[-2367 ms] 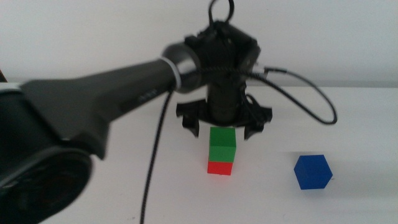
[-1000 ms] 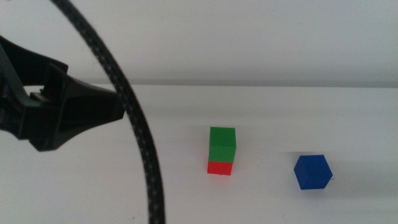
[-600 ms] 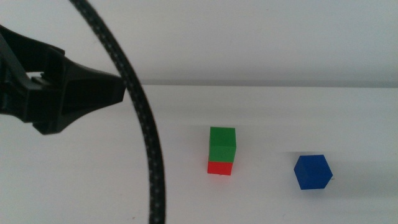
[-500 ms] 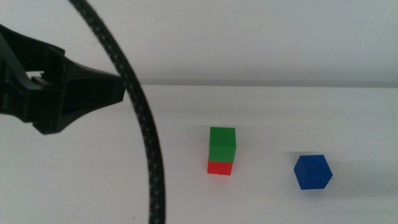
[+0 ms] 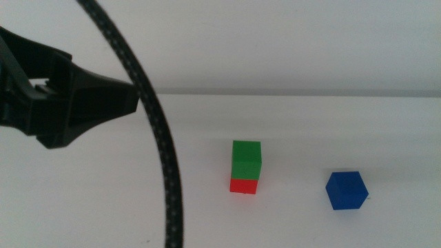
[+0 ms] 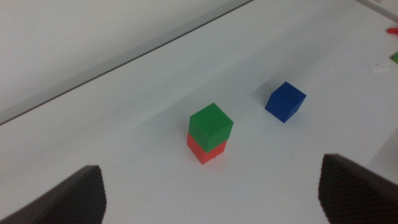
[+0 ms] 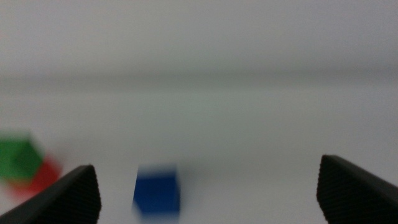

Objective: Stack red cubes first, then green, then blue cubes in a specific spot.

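Observation:
The green cube [image 5: 247, 158] sits squarely on the red cube [image 5: 243, 185] near the table's middle. The blue cube [image 5: 346, 190] rests alone on the white tabletop to their right, turned slightly. My left gripper [image 6: 211, 194] is open and empty, pulled back from the stack, which its wrist view shows as green cube [image 6: 211, 122] over red cube [image 6: 204, 150], with the blue cube [image 6: 285, 102] beyond. My right gripper [image 7: 206, 186] is open and empty. Its blurred view holds the blue cube [image 7: 157, 191] ahead and the green cube [image 7: 18, 158] and red cube [image 7: 42, 177] off to one side.
A dark part of the left arm [image 5: 62, 100] and its braided cable [image 5: 164, 179] fill the left of the middle view, close to the camera. The table's far edge [image 5: 310, 94] meets a pale wall. Small red and green bits [image 6: 392, 30] lie at a table corner.
The left gripper, which hung open around the green cube 2.4 s ago, has withdrawn to the left, leaving green on red. Nothing on the table has moved in the last second.

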You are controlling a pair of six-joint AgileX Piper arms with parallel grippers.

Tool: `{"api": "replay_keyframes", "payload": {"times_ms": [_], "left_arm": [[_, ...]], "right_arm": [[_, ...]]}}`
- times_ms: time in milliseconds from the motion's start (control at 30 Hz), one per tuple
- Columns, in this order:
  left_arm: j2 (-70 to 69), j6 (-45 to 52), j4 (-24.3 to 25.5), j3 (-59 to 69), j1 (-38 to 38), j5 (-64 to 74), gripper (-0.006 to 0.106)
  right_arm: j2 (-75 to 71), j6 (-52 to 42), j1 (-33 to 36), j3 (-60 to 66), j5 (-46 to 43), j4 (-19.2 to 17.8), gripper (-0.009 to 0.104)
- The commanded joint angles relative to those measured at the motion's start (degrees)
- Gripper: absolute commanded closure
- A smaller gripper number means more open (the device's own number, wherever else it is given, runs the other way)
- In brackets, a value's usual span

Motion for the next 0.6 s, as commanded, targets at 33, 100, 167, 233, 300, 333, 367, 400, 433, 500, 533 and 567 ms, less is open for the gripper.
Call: {"api": "replay_keyframes", "payload": {"times_ms": [33,100,167,233,300,333,367,400,433,500,533,567], "left_arm": [[-0.12,0.04,-0.16,0.19,0.07,-0.58,0.009],[-0.12,0.04,-0.16,0.19,0.07,-0.58,0.009],[-0.12,0.04,-0.16,0.19,0.07,-0.58,0.009],[-0.12,0.04,-0.16,0.19,0.07,-0.58,0.009],[-0.12,0.04,-0.16,0.19,0.07,-0.58,0.009],[-0.12,0.04,-0.16,0.19,0.07,-0.58,0.009],[-0.12,0.04,-0.16,0.19,0.07,-0.58,0.009],[-0.12,0.04,-0.16,0.19,0.07,-0.58,0.009],[-0.12,0.04,-0.16,0.19,0.07,-0.58,0.009],[-0.12,0.04,-0.16,0.19,0.07,-0.58,0.009],[-0.12,0.04,-0.16,0.19,0.07,-0.58,0.009],[-0.12,0.04,-0.16,0.19,0.07,-0.58,0.009]], "right_arm": [[12.98,0.63,-0.45,-12.64,22.56,-0.32,0.002],[18.8,0.63,-0.45,-18.41,27.72,0.75,0.002],[24.14,0.63,-0.45,-22.04,28.39,1.47,0.002],[28.67,0.77,-0.45,-24.14,28.73,1.93,0.002],[32.02,0.77,-0.45,-24.82,27.48,3.05,0.002],[33.61,0.77,-0.45,-24.82,26.49,3.66,0.002],[35.17,0.77,-0.45,-24.82,26.24,4.18,0.002],[36.36,1.03,-0.45,-24.82,26.24,5.54,0.002],[37.68,1.38,-0.45,-24.82,26.24,6.08,0.002],[40.11,3.44,-0.45,-24.82,25.26,6.08,0.002],[41.65,4.21,-0.45,-24.94,25.26,6.5,0.002],[43.47,4.31,-0.45,-25.16,26.0,6.61,0.002]]}}
